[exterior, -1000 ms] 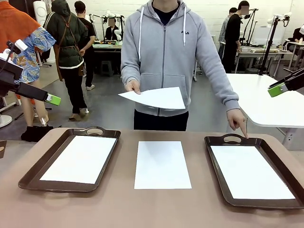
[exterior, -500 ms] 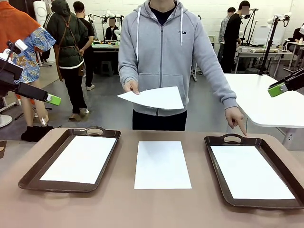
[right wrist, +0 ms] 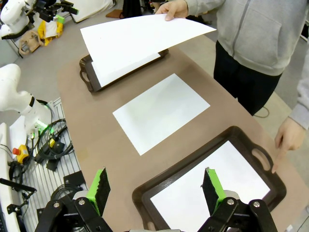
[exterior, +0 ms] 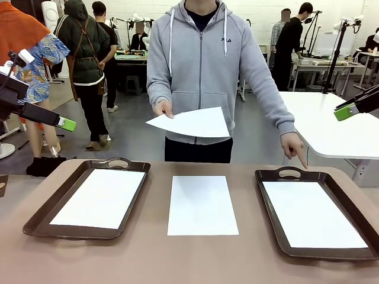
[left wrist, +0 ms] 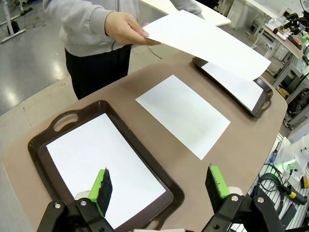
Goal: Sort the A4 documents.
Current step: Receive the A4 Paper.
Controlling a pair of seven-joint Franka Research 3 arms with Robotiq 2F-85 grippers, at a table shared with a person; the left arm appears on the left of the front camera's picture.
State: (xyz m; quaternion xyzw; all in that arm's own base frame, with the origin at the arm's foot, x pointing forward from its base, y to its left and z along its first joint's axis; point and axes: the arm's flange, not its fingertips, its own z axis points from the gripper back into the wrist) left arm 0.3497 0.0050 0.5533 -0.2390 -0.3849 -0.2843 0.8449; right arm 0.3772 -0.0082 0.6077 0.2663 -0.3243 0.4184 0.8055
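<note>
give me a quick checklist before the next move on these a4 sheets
1. Left gripper open and empty: ok.
2. Right gripper open and empty: ok.
3. Target shown: ok, the person's hand points at the right tray.
4. Held sheet within a gripper's grasp: not ok, the person holds it, apart from both grippers.
5. Middle sheet flat on the table: ok.
</note>
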